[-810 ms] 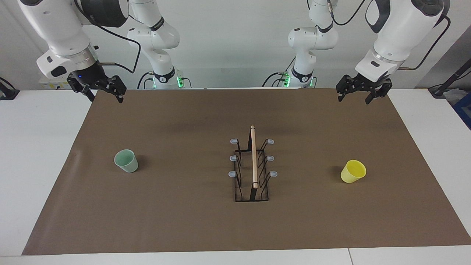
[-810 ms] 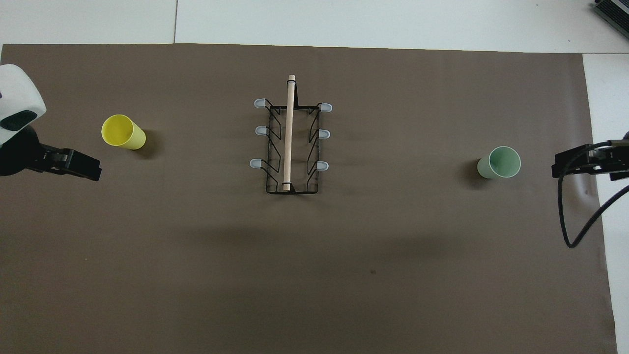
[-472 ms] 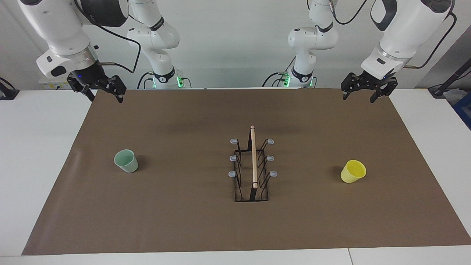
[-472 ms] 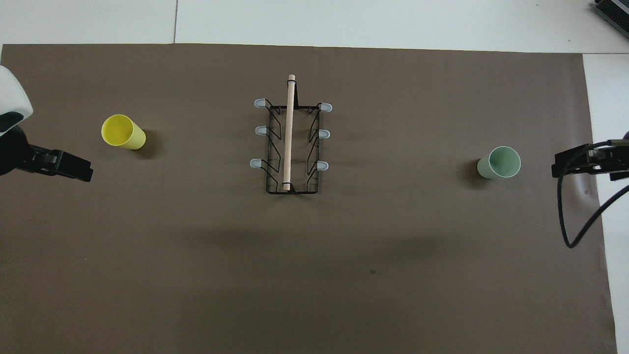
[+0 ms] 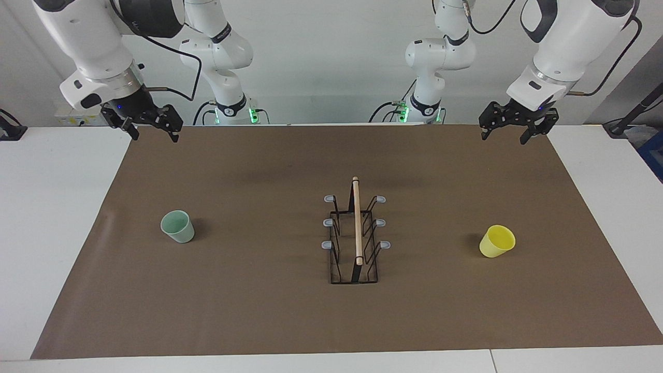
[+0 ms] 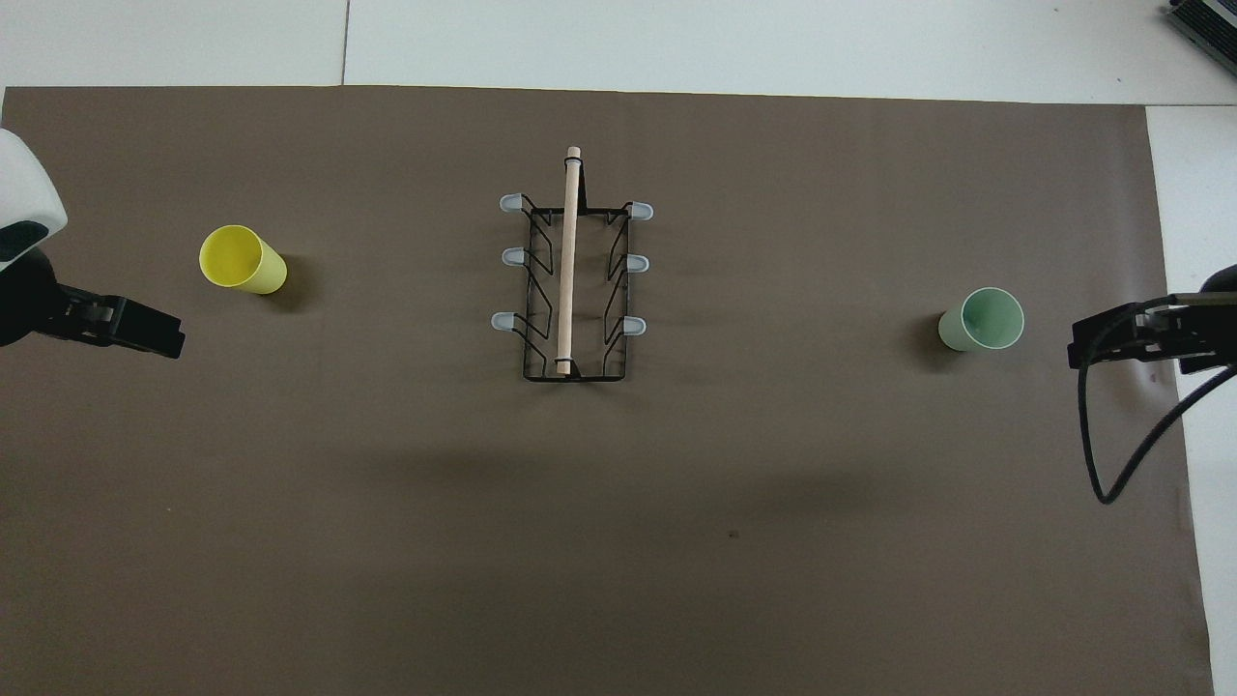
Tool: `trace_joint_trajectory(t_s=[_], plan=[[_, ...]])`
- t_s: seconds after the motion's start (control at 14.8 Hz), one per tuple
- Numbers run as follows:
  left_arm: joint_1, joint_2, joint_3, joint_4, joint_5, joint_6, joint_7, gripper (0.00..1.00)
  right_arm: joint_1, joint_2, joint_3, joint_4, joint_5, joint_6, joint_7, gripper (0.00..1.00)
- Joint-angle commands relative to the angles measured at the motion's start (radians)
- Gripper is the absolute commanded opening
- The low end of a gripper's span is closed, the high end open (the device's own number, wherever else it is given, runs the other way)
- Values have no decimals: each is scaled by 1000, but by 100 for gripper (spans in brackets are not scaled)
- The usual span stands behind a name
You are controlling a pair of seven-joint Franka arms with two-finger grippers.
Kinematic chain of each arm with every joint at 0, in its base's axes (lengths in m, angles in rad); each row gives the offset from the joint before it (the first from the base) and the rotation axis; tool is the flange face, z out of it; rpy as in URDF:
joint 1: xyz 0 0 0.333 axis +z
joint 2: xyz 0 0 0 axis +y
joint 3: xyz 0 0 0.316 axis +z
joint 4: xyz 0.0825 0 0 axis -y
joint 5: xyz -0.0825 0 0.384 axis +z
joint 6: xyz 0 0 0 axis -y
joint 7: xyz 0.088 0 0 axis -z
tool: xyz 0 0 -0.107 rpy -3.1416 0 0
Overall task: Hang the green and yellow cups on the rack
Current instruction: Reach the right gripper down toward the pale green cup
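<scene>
Left gripper (image 5: 505,135) open, fingertips clearly apart, nothing between them; raised in the air over the corner of the brown mat (image 5: 259,311) at the left arm's end of the table. Right gripper (image 5: 155,135) likewise open and empty, raised over the mat's corner at the right arm's end. Neither touching any cup nor the rack.

Rack (image 5: 356,269) standing on the mat about midway between the two arms' ends. Black wire frame, light wooden rod (image 5: 357,223) along the top, running from the robots' side toward the table's outer edge. Six grey-tipped prongs (image 5: 327,222), three to each side of the rod, all bare.

Green cup (image 5: 177,227) upright on the mat, mouth up, toward the right arm's end, well apart from the rack. Yellow cup (image 5: 497,241) on the mat, mouth up, toward the left arm's end, also well apart from the rack. Both cups roughly level with the rack's middle prongs, one to either side of it. Plain surfaces on both cups, on the rack and on the mat.

Small pale lettering on the dark joint cover (image 5: 150,15) of the right arm, too small to read. Green lights (image 5: 253,115) lit at both arm bases. Black cable (image 6: 1111,454) looping down from the right arm's wrist in the overhead view. White table (image 5: 52,207) showing around the mat.
</scene>
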Motion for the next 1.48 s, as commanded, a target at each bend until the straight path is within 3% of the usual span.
trace_joint_trajectory(t_s=[0.0,0.34,0.47,0.67,0.88,1.21,1.42], plan=[[11,-23,-2,-21,-10,-2,21,100,-17,134,3,42,7,33,12,100],[11,-29,-3,-34,-10,-2,24,100,-10,495,6,356,-18,36,-118,100],[11,-31,-3,-35,-10,-3,22,100,-2,555,20,375,-86,36,-248,100],[2,-32,-2,-34,-10,-3,10,100,21,679,121,431,-276,34,-309,100],[2,-37,0,-43,-8,-6,10,100,35,713,164,416,-422,22,-417,100],[23,-75,7,-135,-5,98,-24,99,104,673,181,197,-668,16,-684,100],[40,-7,9,-107,-46,113,-33,99,129,675,192,135,-812,27,-804,100]])
